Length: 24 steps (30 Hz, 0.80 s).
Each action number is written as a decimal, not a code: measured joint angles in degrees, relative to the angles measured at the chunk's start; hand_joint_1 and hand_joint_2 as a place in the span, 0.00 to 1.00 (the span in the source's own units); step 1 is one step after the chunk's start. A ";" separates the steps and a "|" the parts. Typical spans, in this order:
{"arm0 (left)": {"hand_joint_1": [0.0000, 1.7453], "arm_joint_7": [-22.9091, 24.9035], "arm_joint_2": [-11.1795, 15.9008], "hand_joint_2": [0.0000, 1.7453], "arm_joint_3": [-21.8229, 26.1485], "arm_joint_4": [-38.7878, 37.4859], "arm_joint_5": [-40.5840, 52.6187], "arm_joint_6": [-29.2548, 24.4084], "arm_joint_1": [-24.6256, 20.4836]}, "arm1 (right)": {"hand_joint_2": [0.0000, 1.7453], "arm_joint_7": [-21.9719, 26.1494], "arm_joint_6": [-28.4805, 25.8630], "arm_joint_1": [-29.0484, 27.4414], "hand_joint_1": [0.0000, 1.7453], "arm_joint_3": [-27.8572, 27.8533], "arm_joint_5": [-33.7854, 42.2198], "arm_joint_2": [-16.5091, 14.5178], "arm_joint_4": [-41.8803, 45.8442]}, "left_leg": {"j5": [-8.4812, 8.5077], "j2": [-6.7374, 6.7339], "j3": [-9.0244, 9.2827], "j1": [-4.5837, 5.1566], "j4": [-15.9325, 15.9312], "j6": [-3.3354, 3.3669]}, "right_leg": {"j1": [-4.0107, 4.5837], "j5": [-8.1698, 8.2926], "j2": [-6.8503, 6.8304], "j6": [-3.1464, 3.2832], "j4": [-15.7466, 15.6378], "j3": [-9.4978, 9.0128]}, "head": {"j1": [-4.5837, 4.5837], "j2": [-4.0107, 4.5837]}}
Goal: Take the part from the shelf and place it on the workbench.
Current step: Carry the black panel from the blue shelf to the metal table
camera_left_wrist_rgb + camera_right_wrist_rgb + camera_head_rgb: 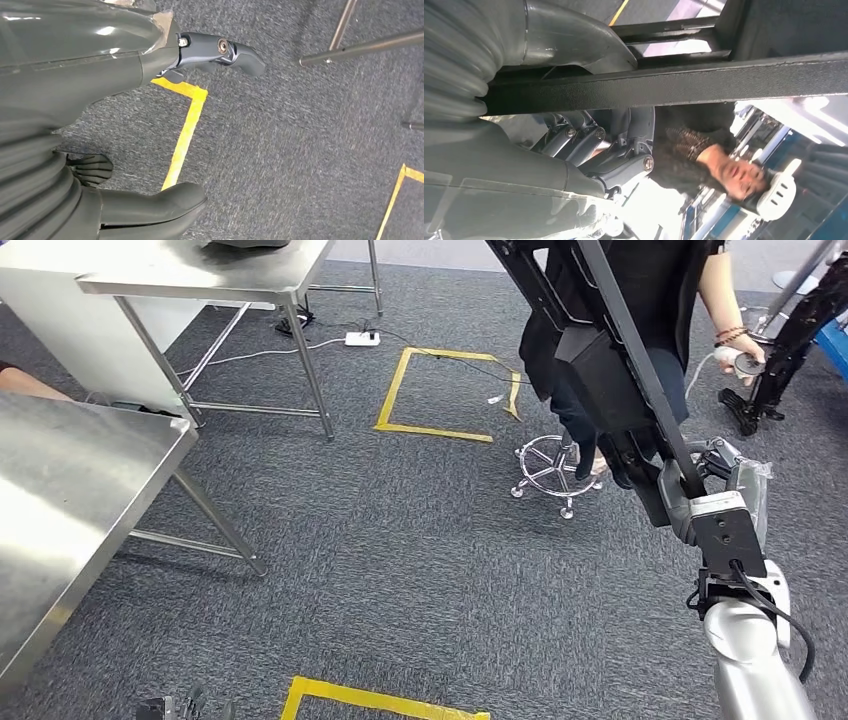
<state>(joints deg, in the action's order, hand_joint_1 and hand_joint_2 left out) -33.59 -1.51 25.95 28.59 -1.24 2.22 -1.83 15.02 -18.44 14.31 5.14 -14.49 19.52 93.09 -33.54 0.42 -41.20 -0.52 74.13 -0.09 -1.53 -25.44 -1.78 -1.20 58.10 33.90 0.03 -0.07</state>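
Note:
The part is a long black metal frame (600, 350) that slants up and away from my right hand (718, 478), which grips its lower end at the right of the head view. In the right wrist view the black bar (684, 82) crosses the palm, the thumb on one side and the dark fingers (589, 145) curled on the other. The steel workbench (70, 500) stands at the left, its top bare. My left hand (100, 75) hangs low over the carpet, fingers apart and holding nothing.
A second steel table (210, 280) stands at the back left. A person in black (660, 280) sits just behind the part, beside a stool base (553, 472). Yellow tape squares (440, 430) mark the grey carpet, and a power strip (361, 338) with cables lies behind.

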 joint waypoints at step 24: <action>0.00 -0.29 0.33 1.00 1.16 -0.49 0.04 -0.02 -0.76 | 1.00 0.40 0.02 2.32 1.00 0.84 0.31 0.10 -2.80 | 8.43 6.26 6.09 0.95 -15.63 1.93 | 0.22 -0.57 3.28 -1.03 0.34 -0.37 | -0.37 0.00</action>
<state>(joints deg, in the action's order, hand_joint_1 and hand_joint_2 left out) -33.88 -1.18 27.11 28.10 -1.20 2.21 -2.59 15.42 -18.43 16.63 5.98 -14.18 19.62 90.29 -25.12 6.68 -35.11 0.43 58.50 1.84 -1.31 -26.01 1.50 -2.24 58.44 33.54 -0.34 -0.07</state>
